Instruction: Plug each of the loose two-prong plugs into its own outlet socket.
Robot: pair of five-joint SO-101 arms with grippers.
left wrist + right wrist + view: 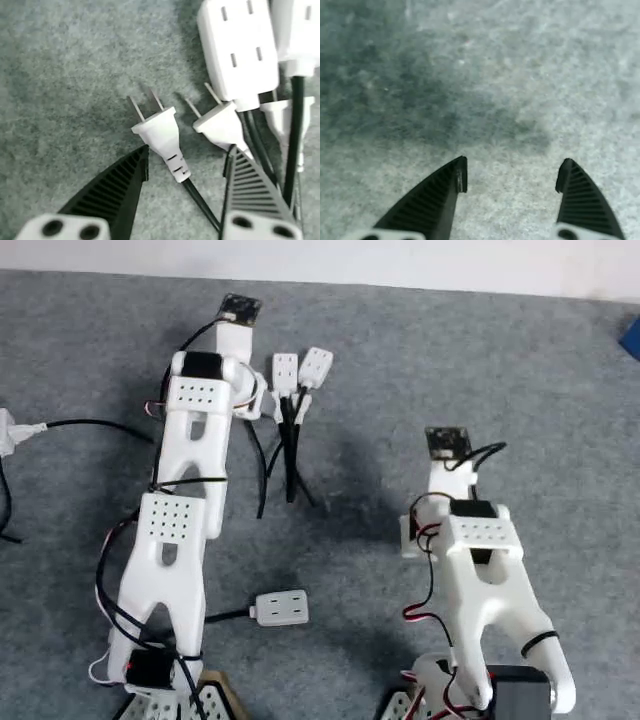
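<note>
In the left wrist view my left gripper [187,162] is open, its fingers on either side of a white two-prong plug [160,134] lying flat on the grey carpet. A second plug [220,122] lies beside it, with its prongs close to a white outlet socket block [240,50]. A third plug [286,114] sits under another outlet block [300,30]. From above, the left arm [205,400] reaches to the two outlet blocks [286,372] at the back. My right gripper [512,175] is open over bare carpet.
A third white outlet block [281,608] lies near the front between the arm bases. Another white plug on a black cord [6,432] sits at the far left edge. Black cords [290,455] fan out from the rear outlets. The right arm [470,530] stands apart from them.
</note>
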